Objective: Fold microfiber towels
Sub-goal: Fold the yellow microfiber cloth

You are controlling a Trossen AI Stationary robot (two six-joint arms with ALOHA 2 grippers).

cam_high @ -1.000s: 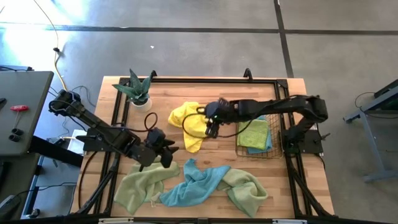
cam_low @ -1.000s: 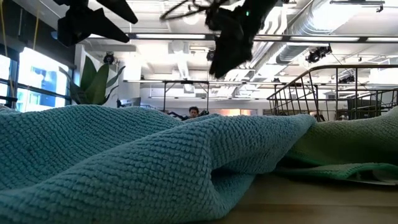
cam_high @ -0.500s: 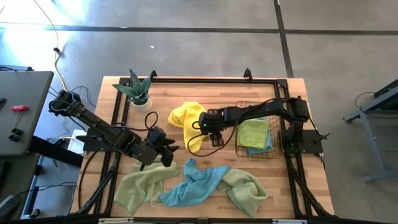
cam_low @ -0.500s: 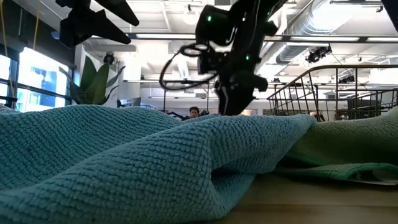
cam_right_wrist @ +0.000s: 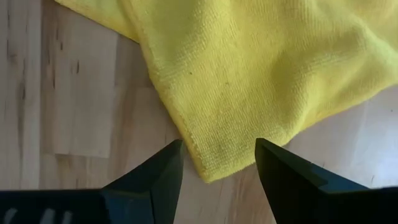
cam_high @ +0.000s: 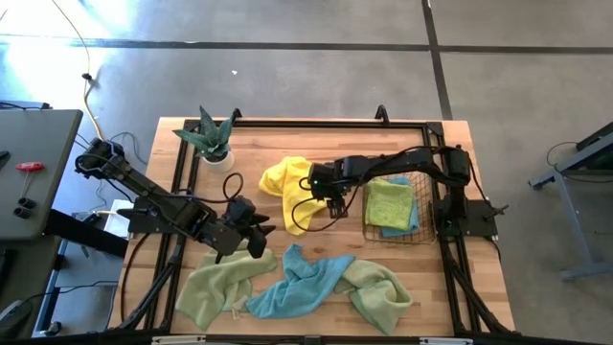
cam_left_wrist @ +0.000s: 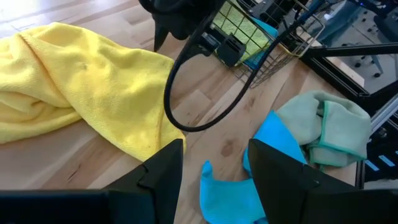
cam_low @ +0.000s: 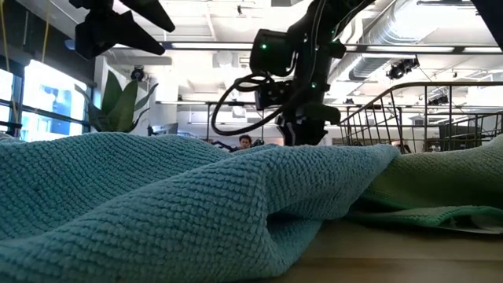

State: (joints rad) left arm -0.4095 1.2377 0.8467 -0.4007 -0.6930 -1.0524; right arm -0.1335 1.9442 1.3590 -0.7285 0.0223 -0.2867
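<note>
The yellow towel [cam_right_wrist: 249, 68] under my right wrist is soft matt cloth with a fine nubbly weave. The desk [cam_right_wrist: 81, 93] is pale, smooth wood with visible grain. At three o'clock from the towel, the basket [cam_high: 391, 236] is thin metal wire. The blue towel [cam_low: 157, 204] shows a coarse, looped knit up close.

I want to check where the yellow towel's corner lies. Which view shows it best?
The right wrist view: the yellow towel fills it, its corner between the open right gripper fingers. The high view shows the whole towel, small; the left wrist view shows most of it; the low view hides it.
</note>
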